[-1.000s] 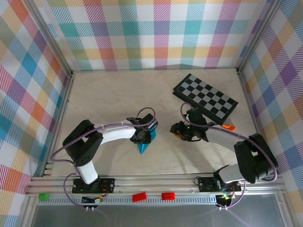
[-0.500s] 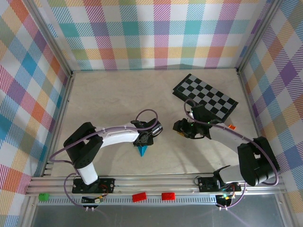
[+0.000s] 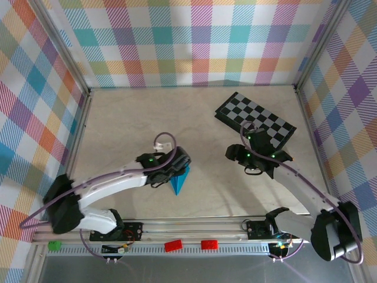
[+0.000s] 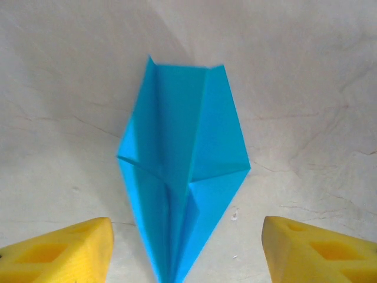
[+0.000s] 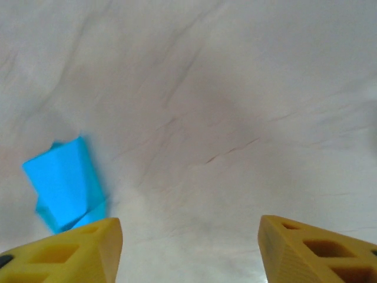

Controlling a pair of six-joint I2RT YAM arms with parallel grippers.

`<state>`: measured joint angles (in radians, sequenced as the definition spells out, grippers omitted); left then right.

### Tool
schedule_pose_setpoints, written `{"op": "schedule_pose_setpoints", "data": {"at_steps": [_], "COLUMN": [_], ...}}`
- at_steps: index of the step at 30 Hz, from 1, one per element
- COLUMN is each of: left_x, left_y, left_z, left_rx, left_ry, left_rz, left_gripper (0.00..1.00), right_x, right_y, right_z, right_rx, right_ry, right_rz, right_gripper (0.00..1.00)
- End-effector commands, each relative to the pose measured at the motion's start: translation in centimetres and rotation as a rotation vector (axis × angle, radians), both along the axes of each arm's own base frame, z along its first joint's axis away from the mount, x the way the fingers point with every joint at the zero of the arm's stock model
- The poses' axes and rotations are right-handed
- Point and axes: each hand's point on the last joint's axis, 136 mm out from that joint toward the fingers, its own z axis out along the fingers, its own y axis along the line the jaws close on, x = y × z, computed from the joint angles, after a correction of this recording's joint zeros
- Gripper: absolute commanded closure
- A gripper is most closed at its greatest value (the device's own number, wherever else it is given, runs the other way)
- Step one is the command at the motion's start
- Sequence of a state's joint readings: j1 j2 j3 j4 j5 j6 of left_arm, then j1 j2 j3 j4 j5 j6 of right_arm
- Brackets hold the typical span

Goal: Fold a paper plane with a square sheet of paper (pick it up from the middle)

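Left hand gapes, empty, over the paper plane; right hand likewise open, seemingly holding nothing.

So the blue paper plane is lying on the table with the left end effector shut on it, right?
Not quite. The left end effector is open: in the left wrist view its yellow fingers stand apart on either side of the paper plane, clear of it. The plane does lie on the table.

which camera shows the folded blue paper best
The left wrist view: the paper plane lies centred and large, creases clear. Top external shows it small; the right wrist view catches it blurred at the left edge.
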<state>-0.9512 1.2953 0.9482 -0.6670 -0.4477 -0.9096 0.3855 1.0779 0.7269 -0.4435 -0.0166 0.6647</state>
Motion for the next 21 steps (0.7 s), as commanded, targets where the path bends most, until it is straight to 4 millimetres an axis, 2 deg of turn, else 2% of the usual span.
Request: {"op": "schedule_pose_setpoints", "data": {"at_steps": [1, 3, 5, 7, 8, 10, 13, 14, 16, 19, 21], "left_x": [1.0, 1.7, 2.6, 3.7, 4.2, 4.9, 6.1, 6.9, 8.6, 10.6, 11.5], "left_y": [6.0, 9.6, 13.4, 16.2, 17.8, 20.7, 23.6, 24.2, 23.7, 23.2, 22.9], "left_z": [1.2, 1.7, 2.7, 3.2, 3.4, 3.3, 3.5, 3.4, 2.2, 0.1, -1.4], "left_rx": [0.107, 0.141, 0.186, 0.212, 0.234, 0.248, 0.283, 0.309, 0.350, 0.392, 0.407], "left_ry": [-0.105, -0.168, -0.256, -0.324, -0.356, -0.366, -0.393, -0.435, -0.472, -0.487, -0.492], "left_rz": [0.036, 0.078, 0.138, 0.166, 0.210, 0.297, 0.379, 0.395, 0.314, 0.258, 0.233], "left_gripper": [0.26, 0.20, 0.09, 0.04, 0.00, 0.00, 0.00, 0.00, 0.00, 0.00, 0.00], "right_x": [0.9, 1.8, 3.0, 4.2, 5.0, 6.3, 8.3, 9.1, 10.2, 12.2, 13.1], "right_y": [-7.0, -8.6, -9.5, -9.9, -10.1, -11.2, -12.0, -11.6, -10.2, -9.0, -8.9], "right_z": [1.6, 1.9, 2.4, 2.3, 1.7, 0.3, -2.2, -2.4, -2.8, -1.5, -2.5], "right_rx": [-0.328, -0.445, -0.552, -0.646, -0.686, -0.734, -0.760, -0.754, -0.732, -0.643, -0.591], "right_ry": [-0.140, -0.249, -0.358, -0.430, -0.459, -0.469, -0.474, -0.499, -0.522, -0.670, -0.628], "right_rz": [-0.189, -0.197, -0.179, -0.141, -0.128, -0.140, -0.122, -0.087, 0.004, 0.047, 0.088], "right_gripper": [0.29, 0.22, 0.17, 0.11, 0.08, 0.08, 0.08, 0.07, 0.08, 0.07, 0.08]}}
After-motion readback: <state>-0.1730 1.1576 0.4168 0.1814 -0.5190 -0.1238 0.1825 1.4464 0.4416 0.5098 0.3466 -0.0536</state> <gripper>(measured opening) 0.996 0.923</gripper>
